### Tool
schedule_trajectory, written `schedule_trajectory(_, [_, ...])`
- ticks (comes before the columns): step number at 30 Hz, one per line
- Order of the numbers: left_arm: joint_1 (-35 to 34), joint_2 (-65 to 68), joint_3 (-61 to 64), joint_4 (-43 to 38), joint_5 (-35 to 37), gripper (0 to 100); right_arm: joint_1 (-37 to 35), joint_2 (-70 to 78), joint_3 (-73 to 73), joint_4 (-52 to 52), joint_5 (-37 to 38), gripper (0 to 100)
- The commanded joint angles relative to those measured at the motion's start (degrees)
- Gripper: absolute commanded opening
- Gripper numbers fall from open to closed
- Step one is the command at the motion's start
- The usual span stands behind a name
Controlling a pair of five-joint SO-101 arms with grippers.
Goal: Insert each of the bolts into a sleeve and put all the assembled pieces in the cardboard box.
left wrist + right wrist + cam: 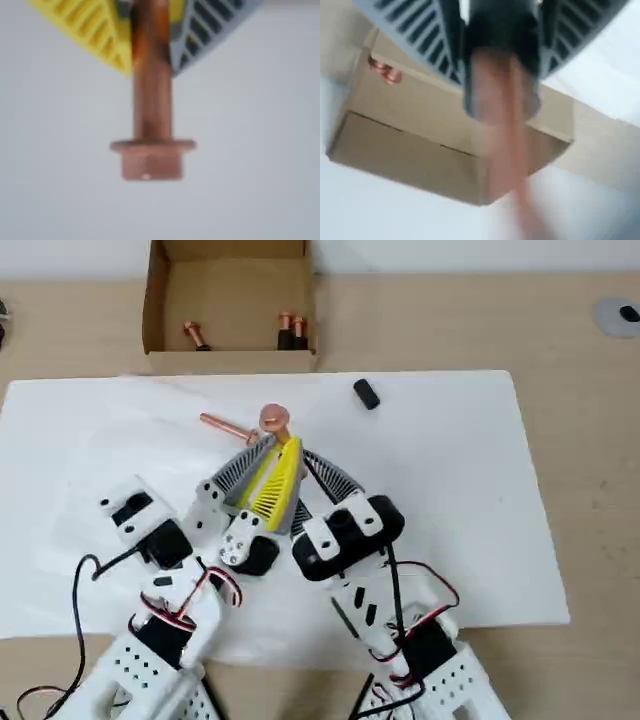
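My left gripper [151,69], with one yellow and one grey finger, is shut on the shaft of a copper bolt [152,150] whose flanged head [275,420] points toward the cardboard box [155,310]. My right gripper [500,75] is shut on a black sleeve [502,25]. The blurred bolt shaft [507,140] lines up with the sleeve's mouth, and I cannot tell how deep it sits. Both grippers meet mid-sheet [285,448]. A second bolt [228,427] lies loose to their left. Another black sleeve [366,394] lies near the back edge of the sheet, a little right of its middle.
Three assembled pieces lie in the box, one at its left [195,336] and two side by side at its right [292,332]. The white sheet [450,500] covers the wooden table. A grey disc [618,316] sits at the far right edge.
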Motion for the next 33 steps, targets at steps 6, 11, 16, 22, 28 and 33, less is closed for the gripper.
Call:
schedule_trajectory(6, [-4.04,-0.31,0.53,-6.24,-0.44,1,0.22,-7.16,-0.4,-1.49,0.35,1.2])
schedule_trajectory(11, [-1.32,-0.22,0.53,-6.07,-0.35,1,0.22,-7.16,-0.4,-1.41,0.35,1.2])
schedule_trajectory(16, [2.55,-0.04,0.53,-6.33,-0.35,1,0.22,-7.16,-0.4,-1.49,0.35,1.2])
schedule_trajectory(22, [3.34,-0.13,0.53,-6.42,-0.44,1,0.22,-7.16,-0.4,-1.49,0.35,1.2])
schedule_trajectory(28, [3.34,0.13,0.53,-6.15,-0.44,1,0.22,-7.16,-0.4,-1.58,0.35,1.2])
schedule_trajectory(33, [3.08,0.22,0.53,-6.07,-0.44,1,0.22,-7.16,-0.4,-1.58,0.35,1.2])
